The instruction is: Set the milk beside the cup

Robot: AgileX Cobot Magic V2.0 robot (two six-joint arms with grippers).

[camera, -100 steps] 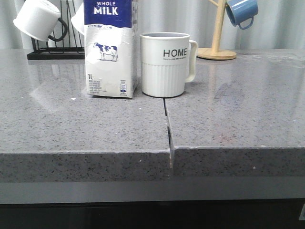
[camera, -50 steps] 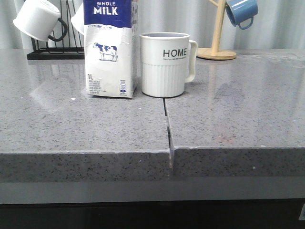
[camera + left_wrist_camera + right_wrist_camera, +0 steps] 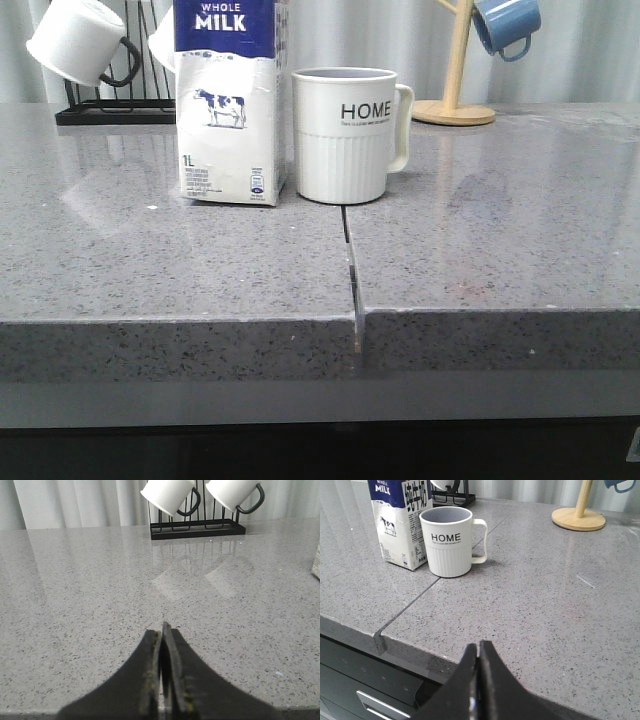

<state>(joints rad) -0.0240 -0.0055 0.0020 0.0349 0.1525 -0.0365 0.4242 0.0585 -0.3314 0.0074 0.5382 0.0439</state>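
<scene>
Milk (image 3: 228,100) upright on table (image 3: 500,240), just beside cup (image 3: 345,135). Left end effector (image 3: 163,636) closed, empty; right end effector (image 3: 479,652) closed, empty.

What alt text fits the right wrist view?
A milk carton stands upright close beside a HOME cup on a grey counter; the shut right gripper is well back, holding nothing.

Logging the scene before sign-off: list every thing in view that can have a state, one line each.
milk: upright on the counter, close beside the cup, released.
cup: upright, empty as far as the right wrist view shows, handle away from the milk.
left end effector: shut, empty.
right end effector: shut, empty.
white mugs: hung tilted on the black rack.
blue mug: hung on the wooden stand.
</scene>
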